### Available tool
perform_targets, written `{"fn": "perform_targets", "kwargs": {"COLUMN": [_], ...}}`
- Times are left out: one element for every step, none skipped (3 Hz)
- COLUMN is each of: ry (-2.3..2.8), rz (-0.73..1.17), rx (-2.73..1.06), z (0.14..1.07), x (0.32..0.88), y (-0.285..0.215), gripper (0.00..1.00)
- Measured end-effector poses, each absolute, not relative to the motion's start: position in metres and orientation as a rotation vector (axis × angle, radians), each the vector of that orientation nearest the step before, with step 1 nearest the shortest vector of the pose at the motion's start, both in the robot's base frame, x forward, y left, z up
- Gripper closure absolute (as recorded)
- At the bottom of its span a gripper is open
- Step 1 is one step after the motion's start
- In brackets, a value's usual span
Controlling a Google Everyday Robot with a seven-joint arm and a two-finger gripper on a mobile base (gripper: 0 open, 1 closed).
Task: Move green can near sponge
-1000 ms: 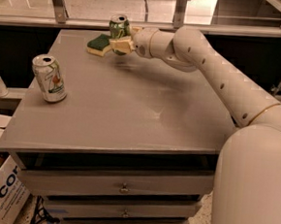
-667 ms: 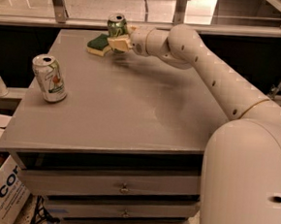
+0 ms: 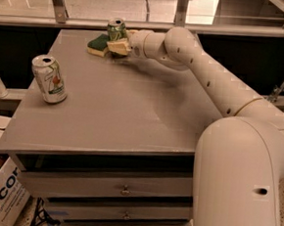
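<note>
green can (image 3: 116, 28) upright at far edge of cabinet top (image 3: 132, 114), just beside sponge (image 3: 97, 44)
white can (image 3: 49, 78) near cabinet's left edge; gripper (image 3: 118, 46) far back at the green can's base, closed; starting to open or not: can't tell.

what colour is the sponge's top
Dark green over yellow, camera view. The tool is by the sponge and green can.

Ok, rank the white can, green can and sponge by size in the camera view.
White can: largest, but nearest the camera.
Green can, sponge: too alike to rank.
Gripper beside both, far end.
</note>
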State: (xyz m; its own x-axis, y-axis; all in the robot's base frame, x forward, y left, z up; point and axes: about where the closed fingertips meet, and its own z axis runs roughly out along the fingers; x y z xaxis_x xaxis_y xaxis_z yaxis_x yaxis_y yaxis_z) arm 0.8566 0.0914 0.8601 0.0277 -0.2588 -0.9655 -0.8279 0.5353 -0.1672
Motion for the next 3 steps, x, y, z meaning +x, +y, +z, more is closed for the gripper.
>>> {"fn": "perform_targets", "kwargs": {"ry": [1.547,1.559,1.559], "rz": [0.562,0.562,0.562], "rx": [-0.964,-0.959,-0.959], "z": [0.8526,0.8514,0.8536], "x": [0.8563,0.8556,0.8556], "y": [0.0883,0.0865,0.0865], "gripper": [1.0,0.81,0.59]}}
